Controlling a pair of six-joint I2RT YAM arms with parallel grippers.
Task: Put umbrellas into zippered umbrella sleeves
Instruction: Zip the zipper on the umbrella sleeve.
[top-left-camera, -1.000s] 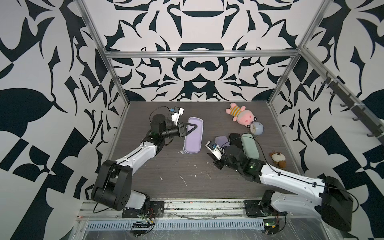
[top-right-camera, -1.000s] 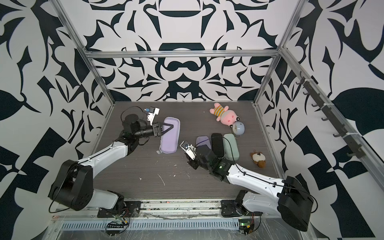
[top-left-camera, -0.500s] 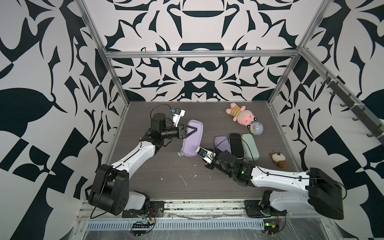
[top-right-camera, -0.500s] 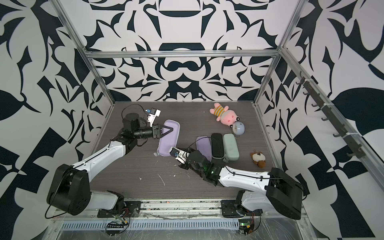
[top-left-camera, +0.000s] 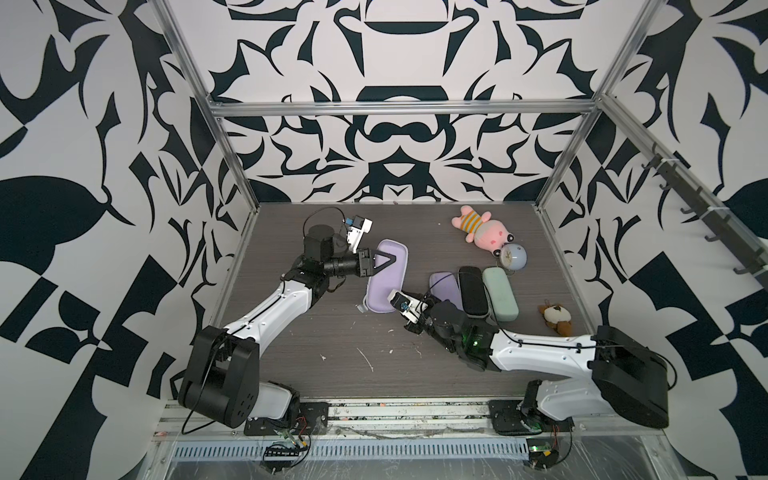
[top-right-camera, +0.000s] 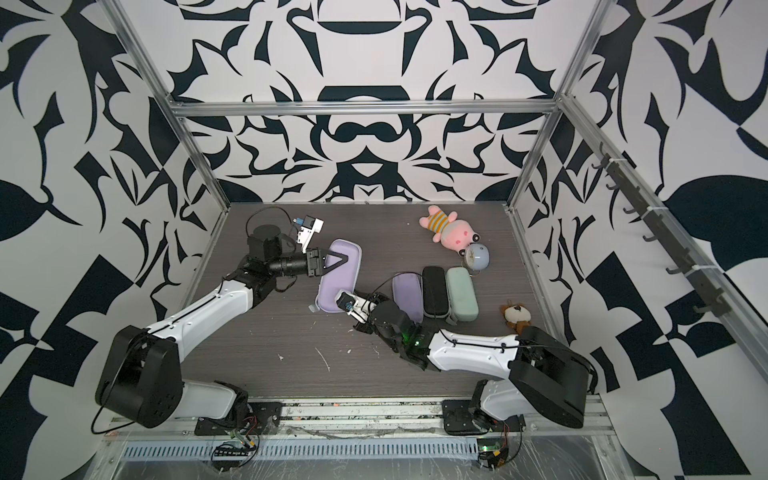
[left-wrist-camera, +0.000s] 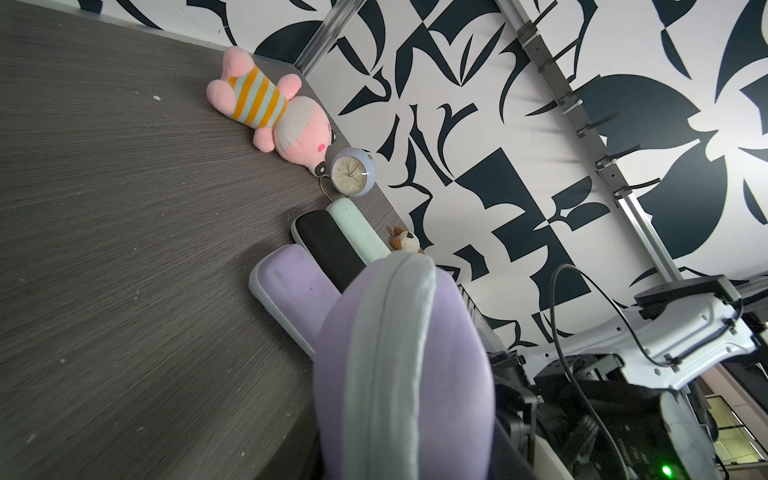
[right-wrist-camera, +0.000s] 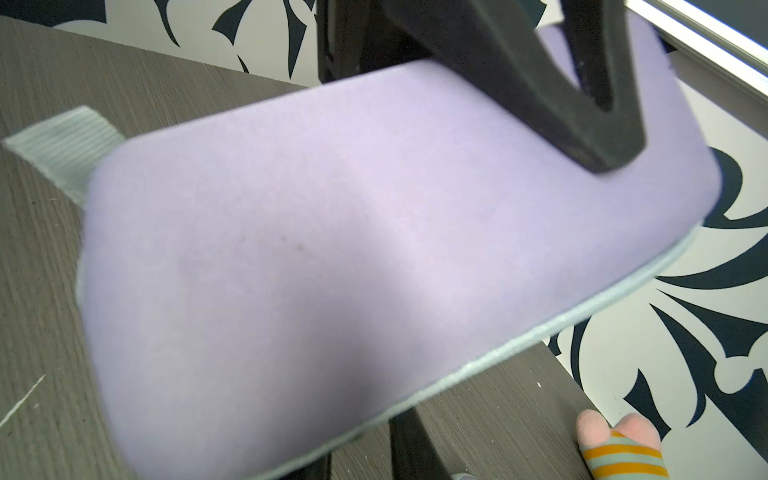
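My left gripper (top-left-camera: 392, 262) is shut on the far end of a lilac sleeve (top-left-camera: 386, 284), one finger pressed on its top (right-wrist-camera: 540, 83). In the left wrist view this sleeve (left-wrist-camera: 399, 374) fills the space between the jaws, grey seam toward the camera. My right gripper (top-left-camera: 395, 305) is at the sleeve's near end. Its dark fingers (right-wrist-camera: 415, 449) show past the sleeve's seam edge, mostly covered by the sleeve. A second lilac sleeve (top-left-camera: 444, 289), a black one (top-left-camera: 471, 291) and a mint one (top-left-camera: 500, 293) lie side by side, closed. No umbrellas are in view.
A pink plush toy (top-left-camera: 484, 230) and a round pale-blue clock (top-left-camera: 513, 257) lie at the back right. A small brown plush (top-left-camera: 555, 318) sits by the right wall. Metal frame posts and patterned walls enclose the dark table (top-left-camera: 332, 353).
My right arm has swung left from the row of sleeves to the near end of the held lilac sleeve. The left gripper keeps its hold, and the sleeve has shifted slightly.
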